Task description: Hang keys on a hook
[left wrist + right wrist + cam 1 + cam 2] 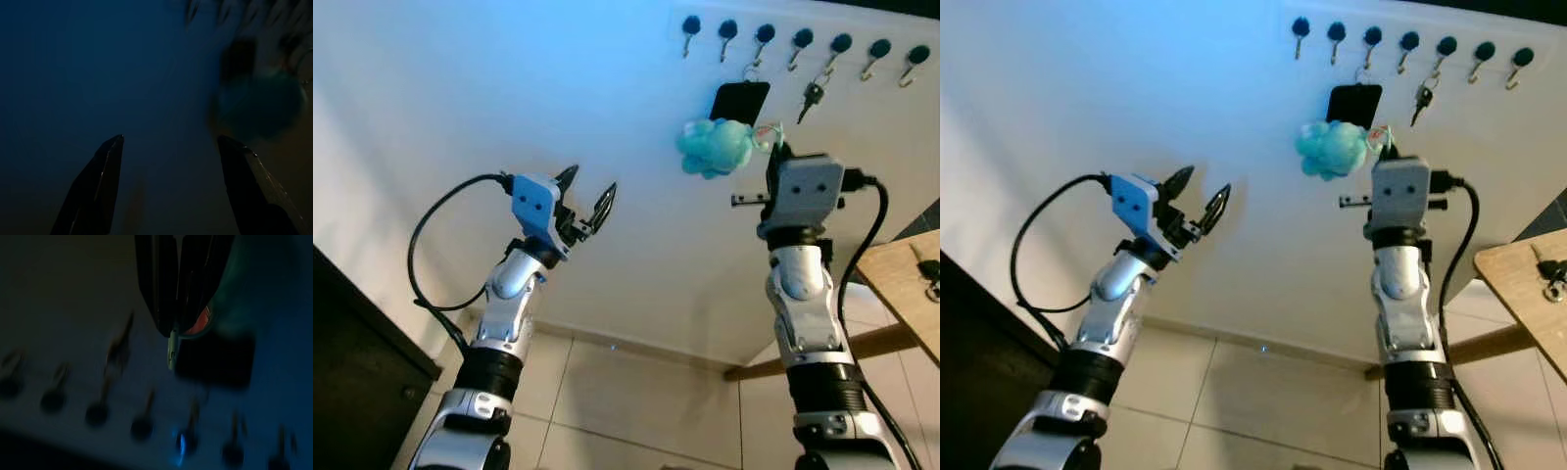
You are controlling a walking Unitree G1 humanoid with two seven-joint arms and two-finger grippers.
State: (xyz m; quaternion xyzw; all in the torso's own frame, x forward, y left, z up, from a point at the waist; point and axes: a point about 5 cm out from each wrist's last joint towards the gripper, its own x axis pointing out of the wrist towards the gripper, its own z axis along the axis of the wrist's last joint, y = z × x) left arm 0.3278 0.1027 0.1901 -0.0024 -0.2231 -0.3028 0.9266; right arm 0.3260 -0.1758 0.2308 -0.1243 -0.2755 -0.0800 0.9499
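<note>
Up high, right hand (773,147) pinching keys' fluffy teal pompom (715,147); left hand (592,201) spread.

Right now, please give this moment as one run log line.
right gripper: shut on teal pompom keychain, raised below hook row | left gripper: open, idle | keychain: not yet hung

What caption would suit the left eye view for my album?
Right gripper lifts a fluffy teal keychain toward a row of wall hooks; left gripper waits, fingers open.

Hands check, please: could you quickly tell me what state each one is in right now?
Left hand: open, holding nothing, raised toward the wall.
Right hand: closed on the keyring with the teal pompom, up beneath the hooks.
</note>
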